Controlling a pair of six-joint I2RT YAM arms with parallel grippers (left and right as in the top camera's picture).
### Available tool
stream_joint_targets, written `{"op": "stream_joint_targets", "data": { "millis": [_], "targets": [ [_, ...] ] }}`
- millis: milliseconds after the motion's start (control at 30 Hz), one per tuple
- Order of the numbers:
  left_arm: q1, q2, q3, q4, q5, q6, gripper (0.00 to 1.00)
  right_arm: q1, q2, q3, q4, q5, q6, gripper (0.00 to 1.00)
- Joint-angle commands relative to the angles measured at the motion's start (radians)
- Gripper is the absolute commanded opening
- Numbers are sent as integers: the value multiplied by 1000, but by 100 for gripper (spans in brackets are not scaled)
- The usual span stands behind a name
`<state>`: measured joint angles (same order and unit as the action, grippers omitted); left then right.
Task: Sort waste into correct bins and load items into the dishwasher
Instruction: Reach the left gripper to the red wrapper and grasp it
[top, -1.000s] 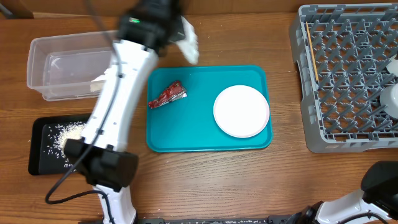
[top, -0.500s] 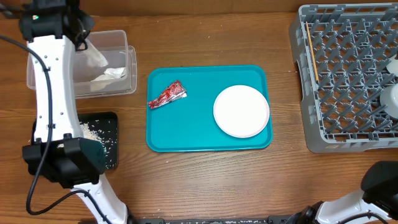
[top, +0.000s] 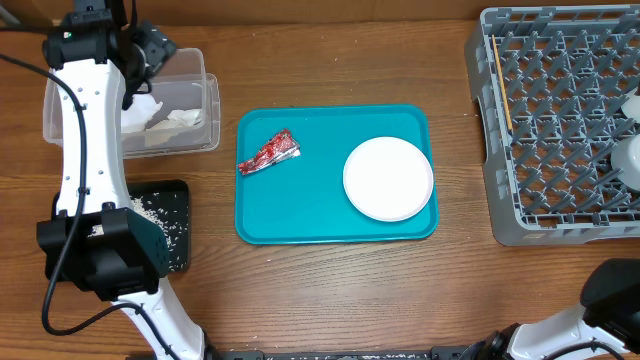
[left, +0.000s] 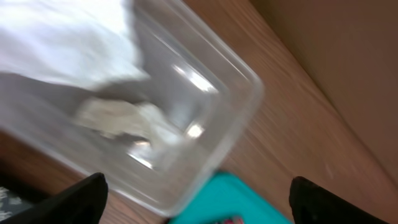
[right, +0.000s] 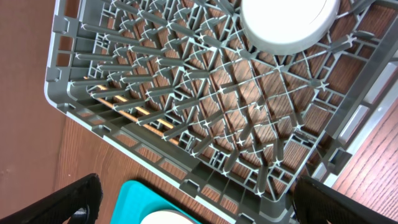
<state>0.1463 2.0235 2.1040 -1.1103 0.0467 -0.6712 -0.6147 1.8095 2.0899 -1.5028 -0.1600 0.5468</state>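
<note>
Left gripper (left: 199, 204) hung spread wide over the clear tub (top: 211, 98), blurred white napkins (top: 176, 118) seemingly inside; right gripper (right: 199, 202) gaped, facing the dish rack (right: 186, 134).

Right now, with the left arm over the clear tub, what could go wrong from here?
The left gripper, open, hangs well above the clear tub; a sideways pull-away would pass well over its rim. The red wrapper lies flat on the teal tray, so a pinch may slide it rather than lift it. The white plate also lies flat, offering little edge to grip.
</note>
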Motion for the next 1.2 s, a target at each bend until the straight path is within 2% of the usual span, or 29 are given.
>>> {"op": "stream_joint_targets", "data": {
  "millis": [0, 67, 133, 267, 400, 467, 700, 800, 933, 1167],
  "targets": [
    [-67, 11, -2, -9, 373, 284, 90, -3, -5, 5, 5, 2, 4, 100],
    [-119, 11, -2, -37, 394, 394, 89, -3, -5, 5, 5, 2, 4, 100],
    [-181, 11, -6, -75, 350, 509, 88, -3, -5, 5, 5, 2, 4, 100],
    [-321, 11, -43, -135, 102, 687, 91, -3, -5, 5, 5, 2, 4, 100],
    [-435, 11, -155, -107, -220, 702, 88, -3, -5, 5, 5, 2, 4, 100],
    [-463, 11, -214, -84, -263, 702, 75, -3, -5, 5, 5, 2, 4, 100],
    [-473, 11, -403, 52, -308, 747, 83, -3, -5, 5, 5, 2, 4, 100],
    [-453, 12, -456, 120, -309, 748, 82, -3, -5, 5, 5, 2, 4, 100],
    [-445, 17, -537, 200, -187, 834, 78, -3, -5, 5, 5, 2, 4, 100],
    [-451, 17, -629, 266, -158, 836, 73, -3, -5, 5, 5, 2, 4, 100]
  ]
}}
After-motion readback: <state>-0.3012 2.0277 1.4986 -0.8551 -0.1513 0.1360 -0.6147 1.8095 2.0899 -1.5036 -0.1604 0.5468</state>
